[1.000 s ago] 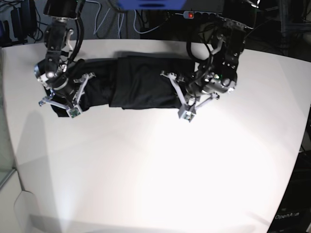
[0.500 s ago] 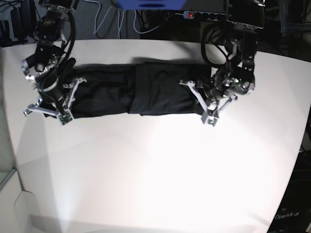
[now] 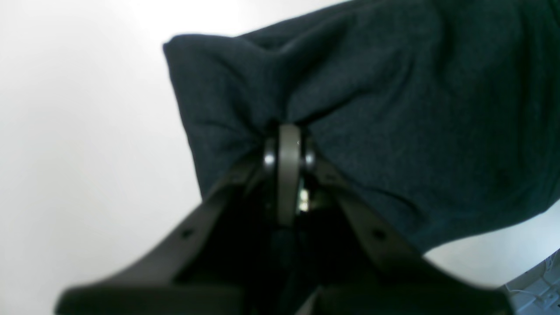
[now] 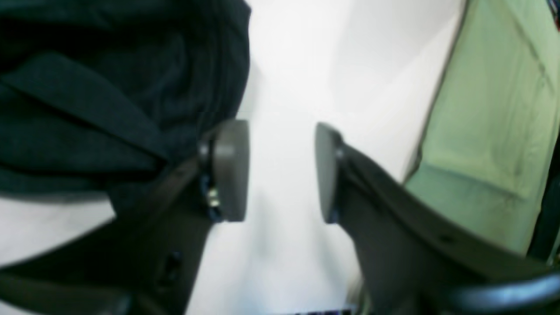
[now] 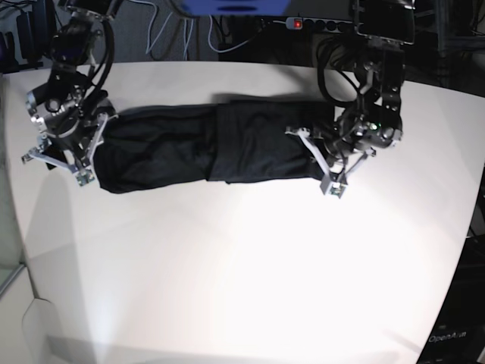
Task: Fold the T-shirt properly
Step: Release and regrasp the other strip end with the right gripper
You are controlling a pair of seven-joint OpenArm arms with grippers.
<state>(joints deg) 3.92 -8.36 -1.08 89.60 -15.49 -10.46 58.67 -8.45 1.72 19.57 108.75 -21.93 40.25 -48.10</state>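
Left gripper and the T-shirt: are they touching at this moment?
Touching. The left wrist view shows the left gripper with jaws closed on a bunched fold of the T-shirt.

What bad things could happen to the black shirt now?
1. The left gripper is shut on one end of the thin black long-sleeved T-shirt; the fabric bunches there, so a hard pull could wrinkle the fold.
2. The right gripper is open beside the other end, holding nothing. With that end loose on the white table, the shirt may slide toward the left gripper instead of stretching flat.
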